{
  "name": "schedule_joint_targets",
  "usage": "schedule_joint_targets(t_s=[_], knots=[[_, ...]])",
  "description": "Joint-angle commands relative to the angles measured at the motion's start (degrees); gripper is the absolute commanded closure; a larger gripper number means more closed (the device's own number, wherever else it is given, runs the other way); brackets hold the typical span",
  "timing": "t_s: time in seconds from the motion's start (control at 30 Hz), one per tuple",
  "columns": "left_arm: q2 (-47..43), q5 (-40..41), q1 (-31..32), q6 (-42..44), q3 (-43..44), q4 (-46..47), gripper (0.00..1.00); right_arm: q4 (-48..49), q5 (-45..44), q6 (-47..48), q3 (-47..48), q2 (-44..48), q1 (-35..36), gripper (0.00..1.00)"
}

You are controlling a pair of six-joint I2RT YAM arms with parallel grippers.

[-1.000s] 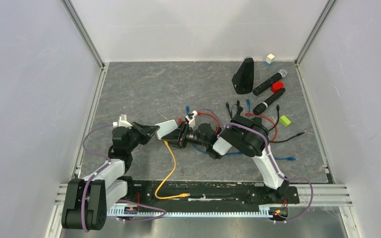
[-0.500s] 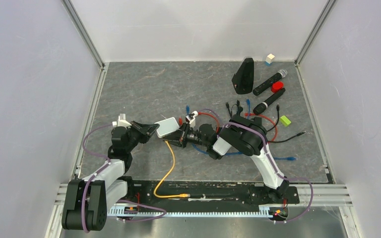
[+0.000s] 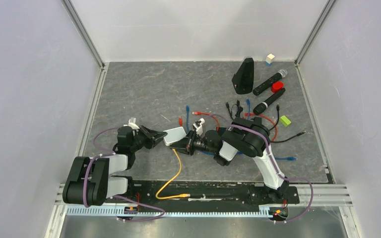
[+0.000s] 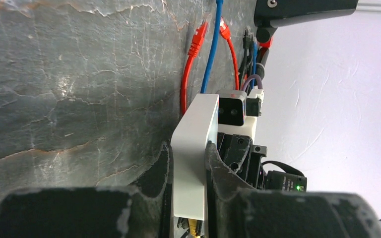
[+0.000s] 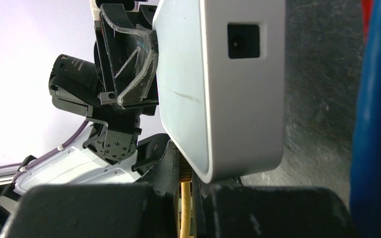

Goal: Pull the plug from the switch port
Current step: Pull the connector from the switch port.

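The white switch (image 3: 174,135) is clamped between my left gripper's (image 3: 159,137) fingers, jaws shut on its flat sides, and held just above the mat. The left wrist view shows the switch (image 4: 194,144) edge-on between the two black fingers (image 4: 161,171). A yellow plug (image 5: 185,186) with its yellow cable (image 3: 174,166) sits in the port on the switch's near edge. My right gripper (image 3: 184,146) is shut on that plug, its fingers (image 5: 166,171) pressed against the switch's (image 5: 228,89) underside. The cable runs down to the front rail.
Loose red and blue patch cables (image 3: 201,115) lie just behind the switch, also seen as a red cable (image 4: 191,64) and a blue cable (image 4: 212,49). At the back right stand a black wedge (image 3: 243,75), two microphones (image 3: 269,82), a red disc (image 3: 278,87) and a green block (image 3: 285,120).
The right gripper has closed on the yellow plug. Both grippers and the switch have shifted a little to the right and toward the near edge; the left arm has folded in.
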State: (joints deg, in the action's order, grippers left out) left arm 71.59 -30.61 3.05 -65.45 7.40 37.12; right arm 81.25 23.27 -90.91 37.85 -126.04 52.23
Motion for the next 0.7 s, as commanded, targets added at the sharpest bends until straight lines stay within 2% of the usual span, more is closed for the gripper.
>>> schedule_joint_targets(t_s=[0.0,0.13,0.23,0.37,0.43,0.5,0.57,0.67], knots=[[1.30,11.73,-2.96,1.91,2.27,11.32,0.98,0.61,8.73,1.80,-4.64,2.60,1.12,1.00],[-1.47,14.55,-2.95,4.40,1.79,7.44,0.98,-8.31,9.86,7.27,-4.83,4.60,2.36,1.00],[-4.46,17.54,-2.93,6.06,1.28,3.62,0.98,-7.55,10.92,7.31,-5.67,4.62,3.38,1.00],[-7.72,20.19,-4.70,6.21,0.08,1.42,0.98,0.56,11.68,2.49,-7.23,2.89,3.99,1.00],[-9.39,21.23,-4.96,6.75,-0.11,-0.32,0.98,-3.36,11.12,5.28,-7.46,4.14,3.96,1.00],[-10.16,18.66,-5.04,7.84,0.85,-1.24,0.98,-6.87,9.95,7.69,-7.41,5.25,3.74,1.00],[-10.71,15.53,-4.98,7.34,1.16,-0.57,0.98,-4.16,8.19,6.46,-7.07,4.17,2.97,1.00],[-13.08,11.66,-5.01,6.47,0.15,-0.95,0.98,6.02,6.42,0.73,-4.60,-0.01,1.15,1.00]])
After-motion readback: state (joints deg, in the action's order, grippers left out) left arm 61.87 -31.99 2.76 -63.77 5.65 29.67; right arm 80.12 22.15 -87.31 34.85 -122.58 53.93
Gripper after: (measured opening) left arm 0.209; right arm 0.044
